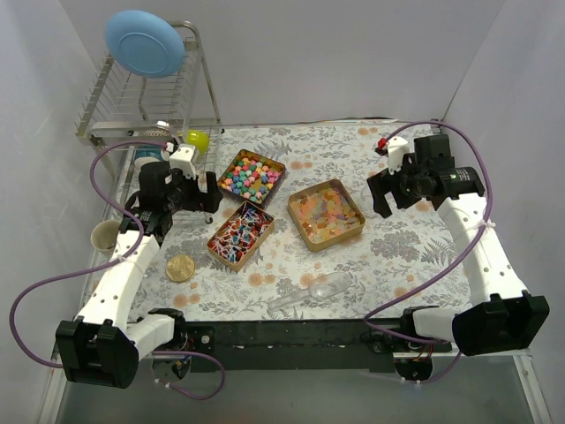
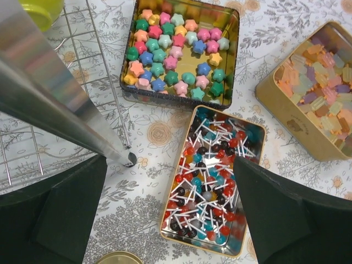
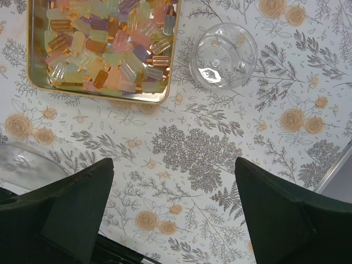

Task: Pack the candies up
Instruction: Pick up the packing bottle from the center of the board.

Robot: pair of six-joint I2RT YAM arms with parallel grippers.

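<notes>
Right wrist view crops the gummy tin (image 3: 104,99); left gripper (image 2: 169,165) and right gripper (image 3: 175,165) gape wide.

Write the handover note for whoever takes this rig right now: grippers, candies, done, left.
Left gripper: open, empty, over the lollipop tin.
Right gripper: open, empty, over the table near the pastel-candy tin and a clear round container.
Where: star sweets in a square tin, lollipops and pastel pieces in theirs.
Done: nothing visibly packed; the container looks empty.
Left: all the packing; the clear scoop lies free near the front edge.
</notes>
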